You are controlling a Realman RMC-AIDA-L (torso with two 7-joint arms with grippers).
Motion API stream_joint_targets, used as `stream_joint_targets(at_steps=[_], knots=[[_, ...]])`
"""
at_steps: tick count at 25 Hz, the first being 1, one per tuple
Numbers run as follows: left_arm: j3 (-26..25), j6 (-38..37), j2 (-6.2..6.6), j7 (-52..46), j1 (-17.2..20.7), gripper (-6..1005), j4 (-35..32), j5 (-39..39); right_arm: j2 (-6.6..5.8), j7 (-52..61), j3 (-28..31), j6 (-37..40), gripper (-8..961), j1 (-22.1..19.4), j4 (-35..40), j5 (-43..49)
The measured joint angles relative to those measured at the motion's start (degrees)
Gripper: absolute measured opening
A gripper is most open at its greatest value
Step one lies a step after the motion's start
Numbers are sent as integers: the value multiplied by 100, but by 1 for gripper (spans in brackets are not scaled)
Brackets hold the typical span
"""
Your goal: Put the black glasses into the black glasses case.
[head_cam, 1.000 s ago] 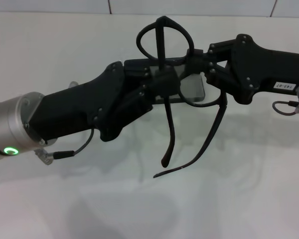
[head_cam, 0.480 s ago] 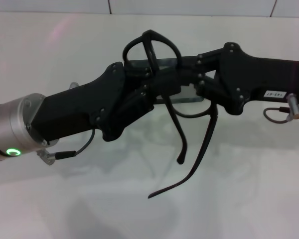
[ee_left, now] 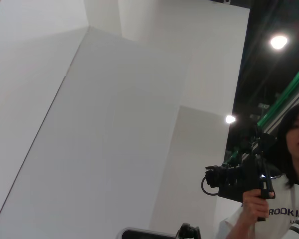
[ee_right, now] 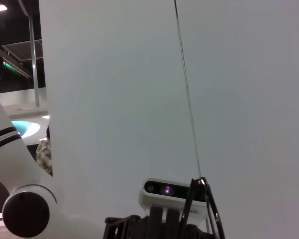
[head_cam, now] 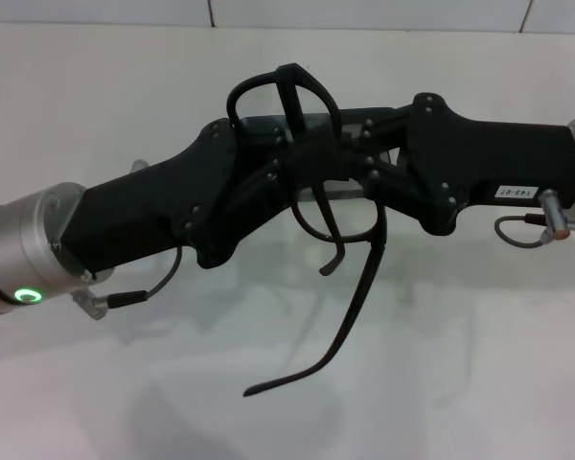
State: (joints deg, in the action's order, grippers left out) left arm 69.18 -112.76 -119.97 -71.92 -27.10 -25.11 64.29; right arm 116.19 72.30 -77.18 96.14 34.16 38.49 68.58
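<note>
In the head view my two grippers meet above the white table with the black glasses (head_cam: 337, 225) between them. My left gripper (head_cam: 302, 153) comes in from the left and is shut on the frame near its middle. My right gripper (head_cam: 369, 163) comes in from the right and is shut on the frame's other side. One lens ring sticks up above the fingers and the other hangs below. Both temple arms hang down, the long one (head_cam: 340, 331) reaching towards the front. The black glasses case is almost hidden behind the grippers; only a sliver of its edge (head_cam: 353, 195) shows. A thin temple arm (ee_right: 202, 199) shows in the right wrist view.
The white table (head_cam: 479, 335) stretches around the arms, with a tiled wall (head_cam: 364, 11) at the back. A cable and plug (head_cam: 546, 218) hang from my right wrist. The left wrist view shows a wall and a person (ee_left: 284, 164) holding a device.
My right gripper has moved left, closer to the left gripper. The glasses have turned with it: the upper lens shifted left, the lower lens swung under the fingers, the long temple arm swung left.
</note>
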Motion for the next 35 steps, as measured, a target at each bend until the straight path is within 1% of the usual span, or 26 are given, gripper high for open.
stream_joint_targets(at_steps=[5,14,18,24,35], knots=[[23,1,0,18,-5,48,7,-4,-1,-58,20,-37,60,-42,-13,-54],[34,-18,0,44,5,47,7,35,-1,-290,12,-189,61,0,-302,-208],[34,-7,1,64,39,47,13,13,-1,-303,2,-107,61,-5,-306,-257],[5,79,0,253,-6,47,233,-4,-1,-304,-4,26,61,-4,-308,-281],[-5,208,1,291,-6,46,244,-69,-1,-304,-7,31,60,54,-298,-285]])
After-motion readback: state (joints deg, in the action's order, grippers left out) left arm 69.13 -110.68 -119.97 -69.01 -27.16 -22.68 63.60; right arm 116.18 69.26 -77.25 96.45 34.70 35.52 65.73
